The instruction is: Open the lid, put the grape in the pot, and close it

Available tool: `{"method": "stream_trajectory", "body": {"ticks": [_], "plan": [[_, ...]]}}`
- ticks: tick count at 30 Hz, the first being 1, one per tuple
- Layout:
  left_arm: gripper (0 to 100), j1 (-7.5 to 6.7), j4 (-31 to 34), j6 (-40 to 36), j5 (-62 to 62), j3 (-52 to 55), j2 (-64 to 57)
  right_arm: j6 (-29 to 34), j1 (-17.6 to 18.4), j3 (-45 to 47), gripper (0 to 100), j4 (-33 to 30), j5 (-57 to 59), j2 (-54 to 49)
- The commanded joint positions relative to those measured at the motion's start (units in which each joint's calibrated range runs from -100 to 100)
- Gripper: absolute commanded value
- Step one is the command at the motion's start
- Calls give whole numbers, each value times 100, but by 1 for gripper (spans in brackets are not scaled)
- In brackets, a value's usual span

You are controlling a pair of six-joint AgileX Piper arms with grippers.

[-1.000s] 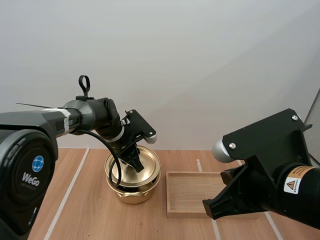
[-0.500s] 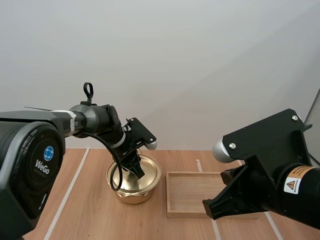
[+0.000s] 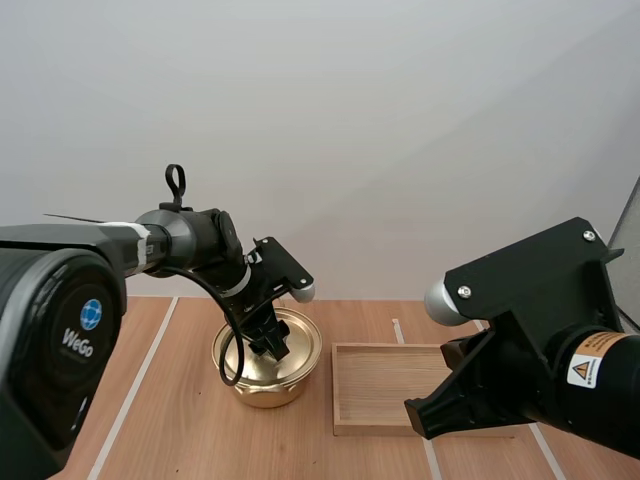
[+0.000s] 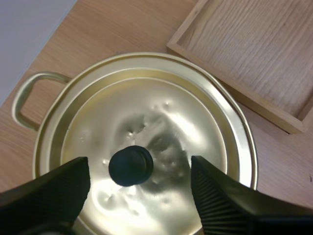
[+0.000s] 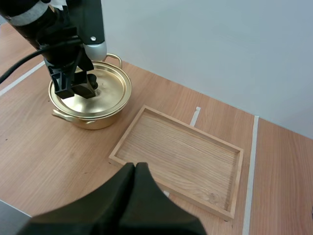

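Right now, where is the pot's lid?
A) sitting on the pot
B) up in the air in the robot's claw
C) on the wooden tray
A: the lid lies flat on the pot, and its black knob sits untouched between the open fingers of the left gripper.

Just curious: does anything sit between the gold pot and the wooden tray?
No, only bare table separates pot and tray; the right wrist view shows it.
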Motion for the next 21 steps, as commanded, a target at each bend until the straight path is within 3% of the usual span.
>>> {"method": "stream_trajectory", "body": {"ticks": [1, 9, 21], "plan": [[100, -19, -45, -11, 278, -15, -427, 1, -25, -5, 0, -63, 0, -60], [100, -19, -45, -22, 844, -15, -1949, 1, -25, -5, 0, -51, 0, -60], [100, -19, -9, -692, 1906, -15, -3912, 1, -25, -5, 0, 109, -142, -60]]}}
